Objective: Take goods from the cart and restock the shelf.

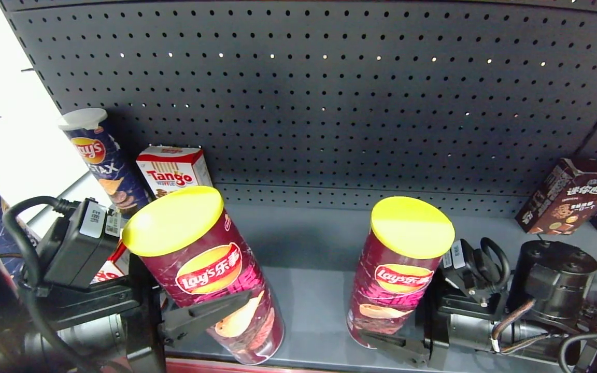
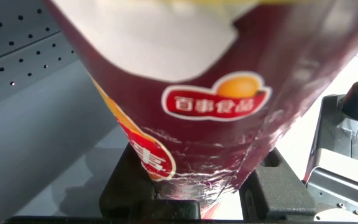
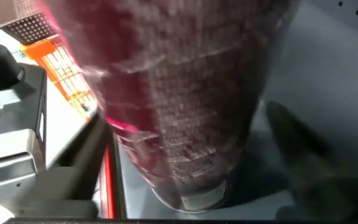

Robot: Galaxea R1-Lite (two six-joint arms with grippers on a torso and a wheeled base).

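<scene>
Both left can [image 1: 210, 282] and right can [image 1: 394, 282] near vertical, lids up

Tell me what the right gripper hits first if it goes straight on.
Beyond the right can between its open jaws, bare shelf, then probably the left can in the left gripper; depth unclear.

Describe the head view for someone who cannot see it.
The left gripper holds the left chip can, the right gripper is open around the right chip can, both maroon with yellow lids, at the front of a grey shelf backed by pegboard.
</scene>
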